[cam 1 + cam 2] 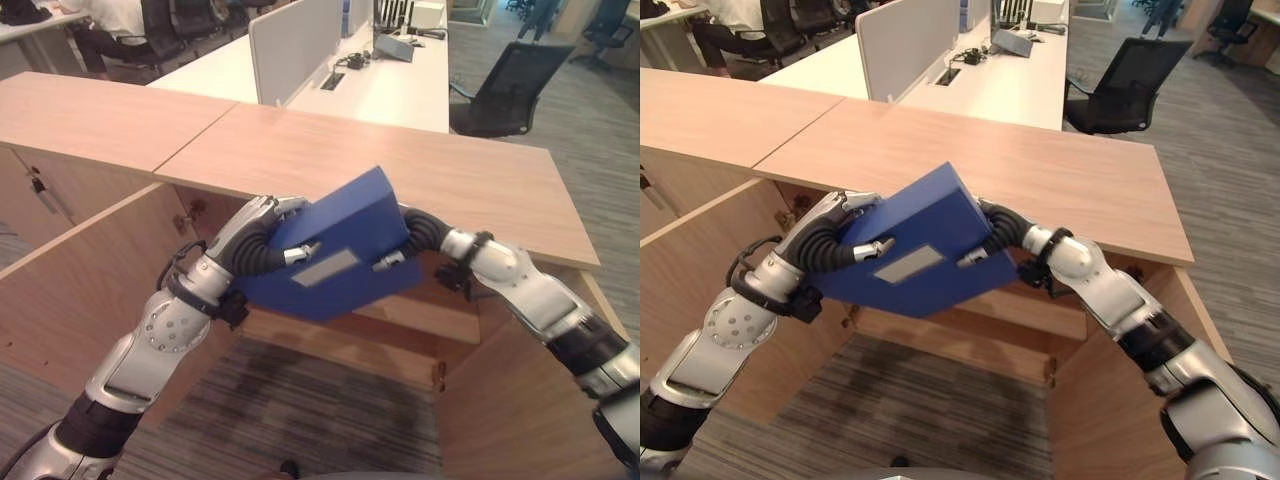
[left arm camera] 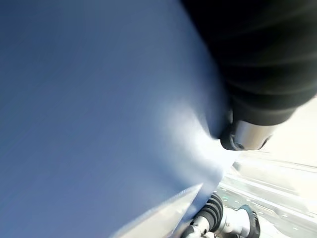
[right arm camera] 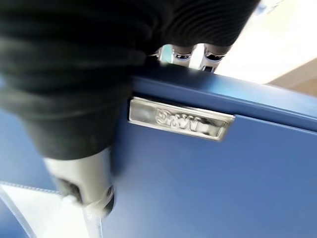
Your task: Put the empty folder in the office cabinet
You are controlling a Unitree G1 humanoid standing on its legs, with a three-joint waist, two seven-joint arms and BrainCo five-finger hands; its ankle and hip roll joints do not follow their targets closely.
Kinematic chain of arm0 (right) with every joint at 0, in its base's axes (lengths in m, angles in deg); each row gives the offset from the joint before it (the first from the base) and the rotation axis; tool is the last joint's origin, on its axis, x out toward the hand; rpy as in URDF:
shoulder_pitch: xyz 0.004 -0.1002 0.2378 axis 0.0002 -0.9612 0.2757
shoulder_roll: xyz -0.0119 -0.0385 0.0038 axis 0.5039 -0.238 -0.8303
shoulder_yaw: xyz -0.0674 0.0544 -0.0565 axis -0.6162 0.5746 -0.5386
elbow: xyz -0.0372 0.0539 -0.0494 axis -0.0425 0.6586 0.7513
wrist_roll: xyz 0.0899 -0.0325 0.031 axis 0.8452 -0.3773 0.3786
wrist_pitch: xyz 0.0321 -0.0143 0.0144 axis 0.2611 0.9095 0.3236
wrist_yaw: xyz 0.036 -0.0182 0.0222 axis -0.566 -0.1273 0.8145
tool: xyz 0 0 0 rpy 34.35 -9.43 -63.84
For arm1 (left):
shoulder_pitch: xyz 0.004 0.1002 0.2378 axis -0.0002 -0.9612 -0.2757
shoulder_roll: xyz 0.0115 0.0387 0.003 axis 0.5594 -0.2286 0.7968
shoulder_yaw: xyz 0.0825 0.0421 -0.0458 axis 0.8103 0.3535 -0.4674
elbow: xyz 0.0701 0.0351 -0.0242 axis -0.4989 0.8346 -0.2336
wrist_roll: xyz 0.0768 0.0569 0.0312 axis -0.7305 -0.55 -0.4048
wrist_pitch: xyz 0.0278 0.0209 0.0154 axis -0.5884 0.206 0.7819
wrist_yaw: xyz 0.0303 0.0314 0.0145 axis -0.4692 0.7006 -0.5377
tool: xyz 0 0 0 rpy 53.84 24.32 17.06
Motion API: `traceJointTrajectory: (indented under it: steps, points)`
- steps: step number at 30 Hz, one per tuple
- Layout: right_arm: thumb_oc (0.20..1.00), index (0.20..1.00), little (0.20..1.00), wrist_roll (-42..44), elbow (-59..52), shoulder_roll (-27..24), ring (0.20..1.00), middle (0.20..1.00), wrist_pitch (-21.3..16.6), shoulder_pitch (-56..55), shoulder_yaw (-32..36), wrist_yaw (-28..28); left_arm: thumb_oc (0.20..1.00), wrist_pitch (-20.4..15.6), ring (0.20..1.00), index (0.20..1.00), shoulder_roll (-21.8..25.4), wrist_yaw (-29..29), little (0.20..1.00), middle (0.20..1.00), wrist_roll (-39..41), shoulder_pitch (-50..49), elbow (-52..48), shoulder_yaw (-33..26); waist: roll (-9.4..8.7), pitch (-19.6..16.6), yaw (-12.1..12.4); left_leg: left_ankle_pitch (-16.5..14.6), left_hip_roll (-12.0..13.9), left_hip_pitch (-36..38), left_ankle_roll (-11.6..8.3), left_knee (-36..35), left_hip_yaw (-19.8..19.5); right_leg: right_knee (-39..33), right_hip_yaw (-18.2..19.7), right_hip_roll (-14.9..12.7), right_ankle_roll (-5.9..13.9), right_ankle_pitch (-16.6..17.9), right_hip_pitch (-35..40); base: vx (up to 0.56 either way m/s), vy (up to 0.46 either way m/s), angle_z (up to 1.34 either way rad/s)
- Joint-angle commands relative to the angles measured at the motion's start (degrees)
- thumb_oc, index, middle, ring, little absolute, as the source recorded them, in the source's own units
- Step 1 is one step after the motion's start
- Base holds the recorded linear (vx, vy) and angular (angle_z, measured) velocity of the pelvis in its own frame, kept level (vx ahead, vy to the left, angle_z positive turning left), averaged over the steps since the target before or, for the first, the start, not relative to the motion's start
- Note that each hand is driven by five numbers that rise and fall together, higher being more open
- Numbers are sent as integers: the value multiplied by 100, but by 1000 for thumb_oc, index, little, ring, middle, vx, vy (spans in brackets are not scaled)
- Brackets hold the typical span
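Wooden cabinet top (image 1: 400, 160) behind; left robot hand (image 1: 262, 228) clamped on tilted blue folder (image 1: 345, 225), right robot hand still closing on it.

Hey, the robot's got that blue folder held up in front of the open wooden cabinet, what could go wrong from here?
1. The blue box-shaped folder is held tilted between the left hand and the right hand, the left gripping one edge, the right still closing on the other; if the left loosens, it may drop.
2. The folder sits level with the light wooden cabinet top, so pushed forward without lowering it would likely hit that edge.
3. The open cabinet door stands near the left arm and could be bumped.
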Motion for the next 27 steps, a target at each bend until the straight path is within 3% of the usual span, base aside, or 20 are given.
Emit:
traceJointTrajectory:
  steps: [1, 13, 14, 15, 19, 21, 23, 24, 27]
  points:
    - [200, 200, 200, -65, -810, 867, 200, 200, -260, 583, -1133, 394, 200, -943, 200, 200, -609, -264, 200, 200, 665, 1431, -1060, 799, -247, -177, 191, -754, 128, 153, -126, 31, -234, 12, -432, -458, 448, 189, -128, -15, -2, 18]
    - [200, 200, 200, 736, -426, 1492, 200, 200, -66, 56, -998, 333, 200, -836, 200, 200, -848, -223, 200, 200, 642, 1636, -819, 934, -225, -179, 219, -733, 113, 133, -123, 31, -256, 12, -477, -472, 440, 202, -125, -3, 1, 3]
    - [200, 200, 200, 771, -335, 1541, 200, 200, -38, -12, -977, 309, 529, -811, 529, 529, -855, -201, 529, 529, 659, 1606, -750, 946, -224, -178, 218, -732, 110, 131, -120, 31, -263, 12, -477, -471, 438, 203, -124, 0, 0, 0]
    - [200, 200, 200, 780, -209, 1578, 200, 200, 4, -91, -943, 288, 1000, -763, 1000, 1000, -855, -130, 1000, 1000, 729, 1545, -687, 946, -212, -170, 220, -733, 106, 129, -118, 31, -261, 12, -480, -475, 436, 206, -124, 0, 0, 0]
    - [200, 200, 200, 612, 243, 1448, 200, 200, 157, -510, -718, 351, 1000, -623, 1000, 1000, -690, 254, 1000, 1000, 1360, 867, -640, 650, -188, -152, 228, -733, 103, 128, -116, 31, -252, 12, -486, -483, 434, 213, -128, 0, 0, 0]
    - [200, 200, 200, 423, 504, 1273, 200, 200, 236, -829, -576, 474, 1000, -486, 1000, 1000, -568, 591, 1000, 1000, 1902, 341, -565, 458, -167, -162, 209, -739, 104, 131, -112, 31, -239, 12, -466, -483, 435, 220, -133, -2, 15, -1]
    - [200, 200, 200, 422, 780, 1092, 200, 200, 324, -1373, -246, 569, 1000, -221, 1000, 1000, -561, 1069, 1000, 1000, 3006, -399, -194, 327, -124, -141, 157, -742, 107, 161, -106, 31, -191, 12, -444, -490, 436, 240, -135, -2, 29, -3]
    - [200, 200, 200, 422, 780, 1093, 200, 200, 323, -1373, -246, 569, 1000, -221, 1000, 1000, -561, 1070, 1000, 1000, 3006, -400, -194, 327, -126, -150, 155, -739, 106, 151, -105, 31, -192, 12, -445, -491, 436, 242, -144, -10, 24, -5]
    - [200, 200, 200, 720, 1247, 1089, 200, 200, 315, -2287, 470, 437, 1000, 208, 1000, 1000, -931, 1342, 1000, 1000, 4018, -1640, 1161, 18, -95, -98, 80, -724, 104, 166, -78, 31, -165, 12, -378, -486, 420, 277, -152, -15, 26, -13]
